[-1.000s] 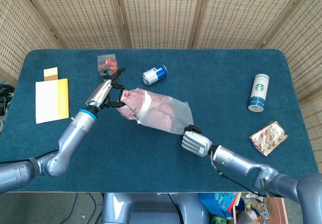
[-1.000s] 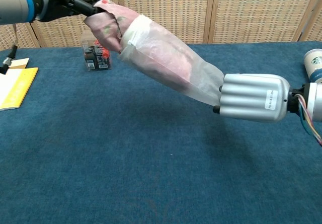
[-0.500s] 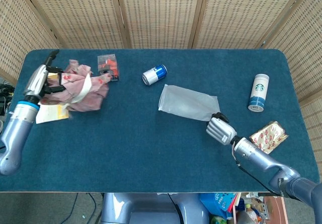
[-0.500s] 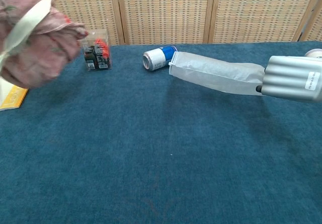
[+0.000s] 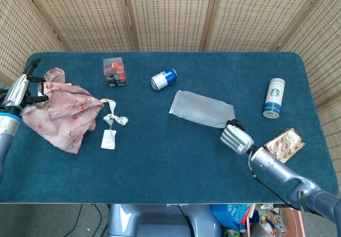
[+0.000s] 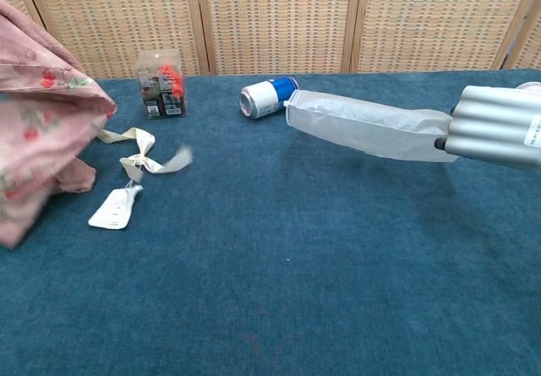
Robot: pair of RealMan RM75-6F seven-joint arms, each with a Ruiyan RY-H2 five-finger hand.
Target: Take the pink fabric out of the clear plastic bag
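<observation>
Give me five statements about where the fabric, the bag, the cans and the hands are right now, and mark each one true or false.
1. The pink fabric is fully out of the clear plastic bag. True.
2. The right hand holds one end of the bag. True.
3. The blue can stands upright. False: it lies on its side, near the bag's open end.
4. The left hand is empty. False: it holds the pink fabric at the table's left edge.
5. The Starbucks can lies inside the bag. False: it stands upright on the table, apart from the bag.
</observation>
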